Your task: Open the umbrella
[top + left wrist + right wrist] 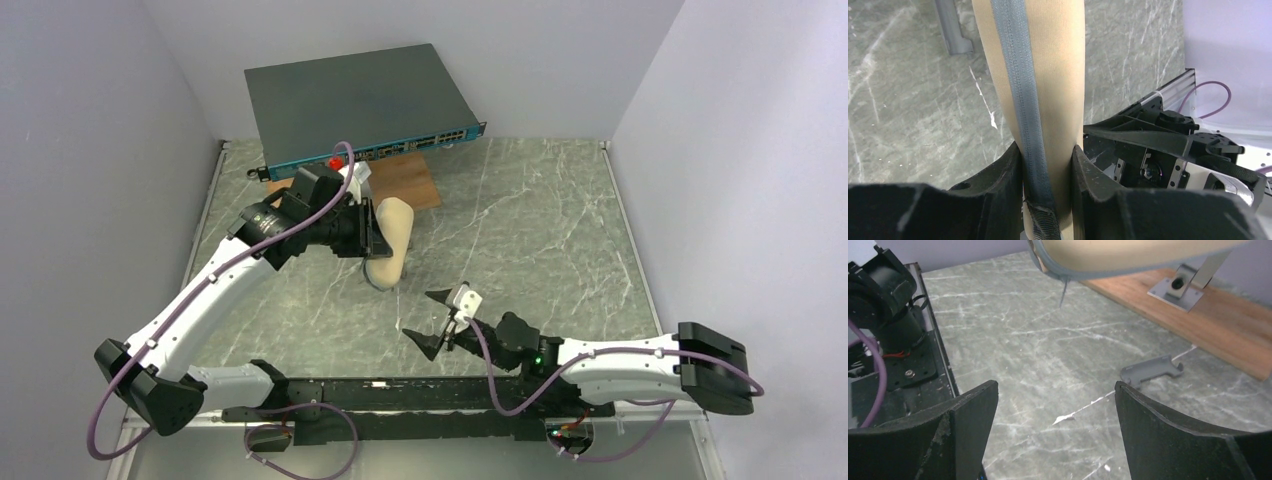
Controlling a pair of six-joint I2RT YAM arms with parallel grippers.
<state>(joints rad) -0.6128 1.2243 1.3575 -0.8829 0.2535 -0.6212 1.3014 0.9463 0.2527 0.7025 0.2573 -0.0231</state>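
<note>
Left hand (pixel 372 232) clenched on a beige zipped oblong, probably the umbrella (pixel 392 238) folded in its cover, held above the worktop (pixel 560 230), back left. Right hand (pixel 432 322) spread, holding nothing

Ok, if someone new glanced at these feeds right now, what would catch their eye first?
The beige umbrella, closed and oblong with a grey zip strip, clamped in the left pincer left of the table's middle. Next, the big dark network box with a blue port strip, leaning at the back over a wooden board. The right pincer sits open near the front, holding nothing.
</note>
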